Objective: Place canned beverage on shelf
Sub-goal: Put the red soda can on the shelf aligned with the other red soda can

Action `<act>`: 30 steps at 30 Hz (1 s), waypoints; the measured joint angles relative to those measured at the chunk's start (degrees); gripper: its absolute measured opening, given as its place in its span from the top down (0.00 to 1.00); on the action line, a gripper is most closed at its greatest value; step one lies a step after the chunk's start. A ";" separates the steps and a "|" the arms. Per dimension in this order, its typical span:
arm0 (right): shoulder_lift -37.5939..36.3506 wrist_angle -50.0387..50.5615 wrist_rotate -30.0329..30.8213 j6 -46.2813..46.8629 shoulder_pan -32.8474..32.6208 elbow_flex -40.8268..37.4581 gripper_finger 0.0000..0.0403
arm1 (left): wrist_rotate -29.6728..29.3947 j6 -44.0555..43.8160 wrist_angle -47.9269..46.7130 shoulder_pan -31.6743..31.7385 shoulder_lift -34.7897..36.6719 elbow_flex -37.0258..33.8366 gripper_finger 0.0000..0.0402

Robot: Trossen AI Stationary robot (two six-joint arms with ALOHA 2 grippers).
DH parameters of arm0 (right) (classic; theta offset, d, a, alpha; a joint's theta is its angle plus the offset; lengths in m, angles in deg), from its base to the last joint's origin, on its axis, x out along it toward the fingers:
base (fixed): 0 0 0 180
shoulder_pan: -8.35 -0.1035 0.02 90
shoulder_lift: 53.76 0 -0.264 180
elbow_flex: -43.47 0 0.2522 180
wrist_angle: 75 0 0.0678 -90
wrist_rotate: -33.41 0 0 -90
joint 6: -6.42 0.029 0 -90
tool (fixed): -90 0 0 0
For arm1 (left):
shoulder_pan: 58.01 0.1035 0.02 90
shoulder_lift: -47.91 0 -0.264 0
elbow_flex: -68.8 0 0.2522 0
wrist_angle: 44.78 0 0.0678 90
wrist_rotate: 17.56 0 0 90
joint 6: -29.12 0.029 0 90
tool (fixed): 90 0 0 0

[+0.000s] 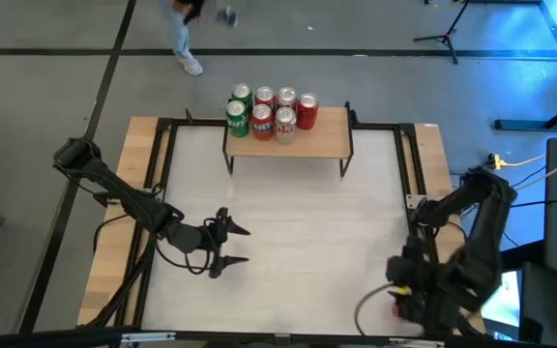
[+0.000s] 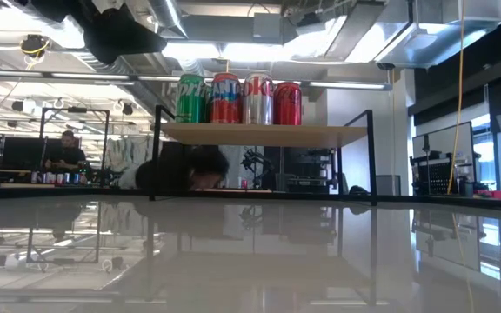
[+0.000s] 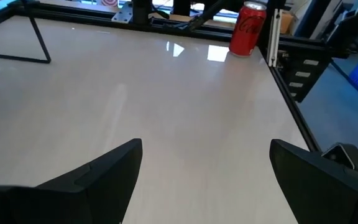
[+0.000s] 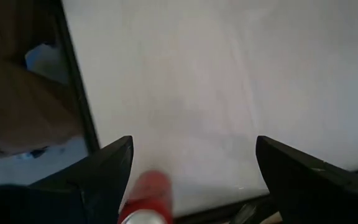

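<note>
Shelf [image 1: 303, 143]: low light-wood board on thin black legs, standing at the table's far edge, long side facing the arms.
Cans on shelf [image 1: 271, 113]: seven upright, packed in two rows at the shelf's left end; green, red and silver labels.
Loose can [image 3: 248, 28]: red, upright, well apart from the shelf, at the table's near right corner.

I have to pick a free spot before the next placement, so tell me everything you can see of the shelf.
The shelf is a low rectangular light-wood board on thin black legs, standing level at the table's far edge. Seven cans stand upright on its left part, green, red and silver, in two close rows. The board's right part is bare. In the low view the space beneath the board is open. Neither gripper is near or touching it.
</note>
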 joint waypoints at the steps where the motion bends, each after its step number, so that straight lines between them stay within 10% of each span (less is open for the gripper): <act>1: 0.28 0.00 -0.04 1.90 -1.44 0.00 0.17 | 0.00 0.00 0.85 0.02 -0.38 0.00 0.15; 15: 4.63 -0.73 0.39 30.71 -13.35 0.00 0.17 | -0.47 -1.56 4.70 0.08 -1.96 0.00 0.15; 30: 11.86 -1.00 -14.75 32.48 -13.34 0.00 0.17 | -0.55 -0.44 6.65 0.42 -1.96 0.00 0.15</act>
